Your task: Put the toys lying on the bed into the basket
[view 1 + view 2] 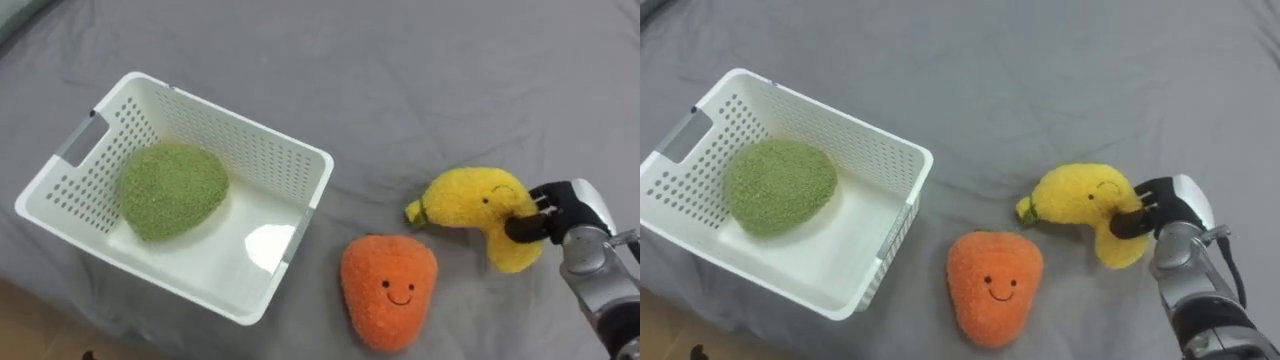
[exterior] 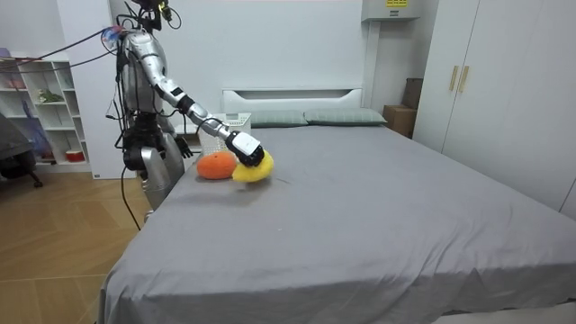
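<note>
Orange toy (image 1: 388, 290) is lying close to the bed's (image 1: 450, 70) near edge, with the yellow banana toy (image 1: 470, 205) just beside it.
Right hand (image 1: 562, 212) is squeezing the banana toy's fat end, and its long side is pointing left toward the white basket (image 1: 255, 138), which is holding a green toy (image 1: 172, 190) by the same edge. The grey cover is looking soft and wrinkly.

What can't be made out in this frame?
Right hand: far fingers hidden behind yellow banana toy, eye views.
Green toy: underside hidden inside white basket, eye views.
Room view: white basket too small, partly behind the arm.
</note>
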